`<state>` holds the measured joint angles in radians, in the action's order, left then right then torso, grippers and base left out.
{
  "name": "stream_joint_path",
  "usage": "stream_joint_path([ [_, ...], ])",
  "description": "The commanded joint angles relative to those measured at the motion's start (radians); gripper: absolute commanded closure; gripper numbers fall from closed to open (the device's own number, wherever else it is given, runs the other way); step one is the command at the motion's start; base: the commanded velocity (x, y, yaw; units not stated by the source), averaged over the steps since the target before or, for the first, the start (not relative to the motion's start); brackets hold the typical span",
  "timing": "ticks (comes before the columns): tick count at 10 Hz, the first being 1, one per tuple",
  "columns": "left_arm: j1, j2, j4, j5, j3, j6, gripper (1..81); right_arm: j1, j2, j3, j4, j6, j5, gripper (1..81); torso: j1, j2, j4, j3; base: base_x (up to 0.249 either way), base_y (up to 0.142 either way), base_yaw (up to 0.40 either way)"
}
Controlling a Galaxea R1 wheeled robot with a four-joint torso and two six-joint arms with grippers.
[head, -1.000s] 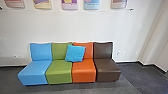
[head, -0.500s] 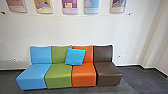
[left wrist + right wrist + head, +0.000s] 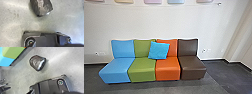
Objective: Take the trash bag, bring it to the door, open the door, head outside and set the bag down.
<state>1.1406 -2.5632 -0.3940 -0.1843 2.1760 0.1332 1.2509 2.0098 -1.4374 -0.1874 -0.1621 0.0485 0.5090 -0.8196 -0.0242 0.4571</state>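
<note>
A dark, shiny trash bag with a small white patch lies on the grey floor in the left wrist view. The right wrist view shows the same bag, its white part along one side. It rests a short way from the robot's own dark base plate, and nothing is seen touching it. How the grippers stand cannot be made out.
Ahead, a row of blue, green, orange and brown seats stands against a white wall, with a blue cushion on it. Dark thin legs stand on the floor in the right wrist view.
The head camera's view has bobbed, now dipped lower than half a second ago, and the seats look slightly nearer. They and the cushion have not moved.
</note>
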Motion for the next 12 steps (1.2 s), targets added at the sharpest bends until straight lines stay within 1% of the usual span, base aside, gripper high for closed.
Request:
stream_joint_path([
  [1, -0.098, 0.026, -0.02, -0.084, -0.005, 0.002, 1.0, -0.135, -0.064, 0.034, -0.012, -0.026, -0.125, 1.0, 0.064, -0.099, 0.0, 0.092, 0.0, 0.0, 0.0],
  [3, -0.13, 0.02, -0.039, -0.093, -0.004, 0.002, 1.0, -0.184, -0.066, 0.034, -0.01, -0.043, -0.16, 1.0, 0.108, -0.168, 0.0, 0.159, 0.0, 0.0, 0.0],
  [4, -0.146, 0.013, -0.042, -0.106, -0.004, 0.002, 1.0, -0.202, -0.064, 0.034, -0.012, -0.046, -0.177, 1.0, 0.13, -0.203, 0.0, 0.119, 0.0, 0.0, 0.0],
  [6, -0.179, -0.006, -0.048, -0.118, 0.005, 0.0, 1.0, -0.222, -0.066, 0.034, -0.009, -0.051, -0.19, 1.0, 0.171, -0.264, 0.0, 0.14, 0.0, 0.0, 0.0],
  [7, -0.198, -0.016, -0.058, -0.118, 0.018, 0.0, 1.0, -0.224, -0.064, 0.033, -0.009, -0.054, -0.194, 1.0, 0.187, -0.29, 0.0, 0.149, 0.0, 0.0, 0.0],
  [8, -0.216, -0.023, -0.068, -0.133, 0.025, 0.0, 1.0, -0.224, -0.064, 0.029, -0.009, -0.056, -0.194, 1.0, 0.21, -0.327, 0.0, 0.154, 0.0, 0.0, 0.0],
  [9, -0.238, -0.035, -0.074, -0.153, 0.047, 0.0, 1.0, -0.224, -0.064, 0.029, -0.009, -0.056, -0.194, 1.0, 0.232, -0.361, 0.0, 0.154, 0.0, 0.0, 0.0],
  [11, -0.27, -0.083, -0.081, -0.161, 0.131, 0.0, 1.0, -0.224, -0.066, 0.031, -0.009, -0.056, -0.194, 1.0, 0.278, -0.436, 0.0, 0.155, 0.0, 0.0, 0.0],
  [12, -0.285, -0.101, -0.084, -0.19, 0.156, 0.0, 1.0, -0.224, -0.066, 0.031, -0.009, -0.056, -0.194, 1.0, 0.301, -0.472, 0.0, 0.176, 0.0, 0.0, 0.0],
])
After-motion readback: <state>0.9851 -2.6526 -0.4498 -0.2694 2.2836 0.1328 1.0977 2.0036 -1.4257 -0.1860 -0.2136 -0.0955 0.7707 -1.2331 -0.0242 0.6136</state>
